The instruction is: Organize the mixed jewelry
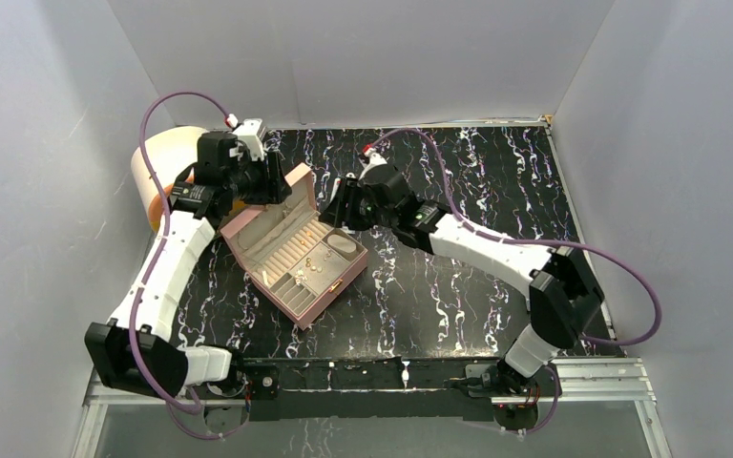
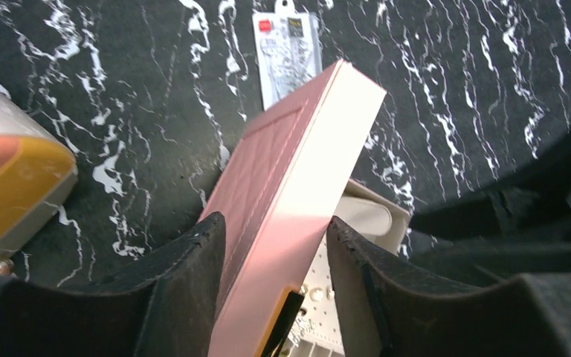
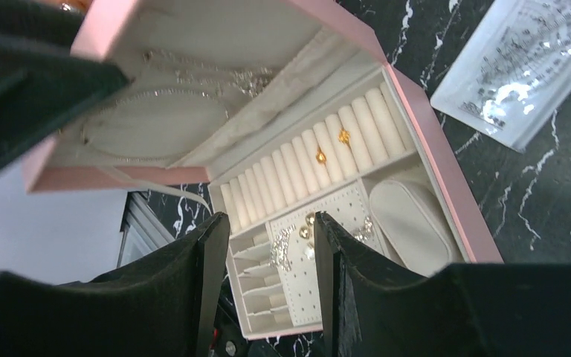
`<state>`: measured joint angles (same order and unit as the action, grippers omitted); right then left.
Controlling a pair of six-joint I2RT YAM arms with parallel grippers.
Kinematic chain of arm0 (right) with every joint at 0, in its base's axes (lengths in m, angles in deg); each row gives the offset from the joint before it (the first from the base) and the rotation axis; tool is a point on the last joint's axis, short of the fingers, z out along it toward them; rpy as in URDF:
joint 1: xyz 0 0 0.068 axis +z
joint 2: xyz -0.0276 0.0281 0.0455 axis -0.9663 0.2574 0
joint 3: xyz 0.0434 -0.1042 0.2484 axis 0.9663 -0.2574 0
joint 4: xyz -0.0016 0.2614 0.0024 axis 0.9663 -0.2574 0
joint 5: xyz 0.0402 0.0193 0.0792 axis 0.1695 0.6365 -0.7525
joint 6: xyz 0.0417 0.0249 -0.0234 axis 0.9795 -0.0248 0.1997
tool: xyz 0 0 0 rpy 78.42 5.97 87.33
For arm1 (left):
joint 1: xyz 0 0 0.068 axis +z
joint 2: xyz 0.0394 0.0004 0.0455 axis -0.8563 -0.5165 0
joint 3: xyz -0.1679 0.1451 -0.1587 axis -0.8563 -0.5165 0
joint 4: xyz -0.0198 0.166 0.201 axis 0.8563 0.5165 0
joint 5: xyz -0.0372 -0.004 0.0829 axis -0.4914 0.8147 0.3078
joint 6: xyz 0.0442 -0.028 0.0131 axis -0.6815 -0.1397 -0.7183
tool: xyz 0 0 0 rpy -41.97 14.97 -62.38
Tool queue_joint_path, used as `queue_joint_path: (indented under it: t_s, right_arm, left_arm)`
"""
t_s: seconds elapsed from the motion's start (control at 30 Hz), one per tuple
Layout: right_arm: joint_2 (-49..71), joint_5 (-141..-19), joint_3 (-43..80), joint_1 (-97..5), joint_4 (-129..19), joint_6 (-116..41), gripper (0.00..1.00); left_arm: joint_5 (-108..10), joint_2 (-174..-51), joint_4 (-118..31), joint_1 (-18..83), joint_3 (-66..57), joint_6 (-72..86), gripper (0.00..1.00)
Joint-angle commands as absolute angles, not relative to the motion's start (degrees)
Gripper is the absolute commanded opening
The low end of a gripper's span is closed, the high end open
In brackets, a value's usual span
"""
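The pink quilted box [image 1: 323, 307] stands open at the left of the table's middle. My left gripper [image 1: 272, 186] [image 2: 276, 222] is half open around the raised lid [image 2: 282, 156], one finger at each face. The mixed jewelry lies inside the box: gold studs on the ring rolls [image 3: 320, 156], studs [image 3: 308, 221] and silvery chain pieces [image 3: 280, 247] on the perforated panel, thin chains in the lid pocket [image 3: 208, 74]. My right gripper [image 1: 334, 205] [image 3: 268, 223] is open and empty, hovering above the tray.
A clear flat packet with a white card [image 3: 520, 67] [image 2: 286, 52] lies on the black marble table behind the box. A cream and orange round container [image 1: 162, 162] [image 2: 15, 178] stands at the back left by the wall.
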<state>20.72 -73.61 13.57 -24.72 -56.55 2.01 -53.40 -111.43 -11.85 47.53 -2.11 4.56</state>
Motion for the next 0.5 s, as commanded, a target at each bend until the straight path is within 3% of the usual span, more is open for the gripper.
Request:
queue_joint_path:
  t_s: [0.0,0.23,0.47]
  right_arm:
    - [23.6,-72.6,20.2,-24.8,-57.0,1.0,0.54]
    - [24.0,-70.0,21.1,-24.8,-55.8,1.2,0.55]
    - [21.7,-68.2,18.6,-24.8,-56.1,0.8,0.57]
  left_arm:
    - [-59.7,-106.6,-9.7,47.2,-5.5,6.5,0.54]
    - [-65.9,-102.2,-13.2,47.2,-10.3,9.0,0.72]
    - [-75.5,-99.2,-18.2,47.1,-15.0,11.9,0.78]
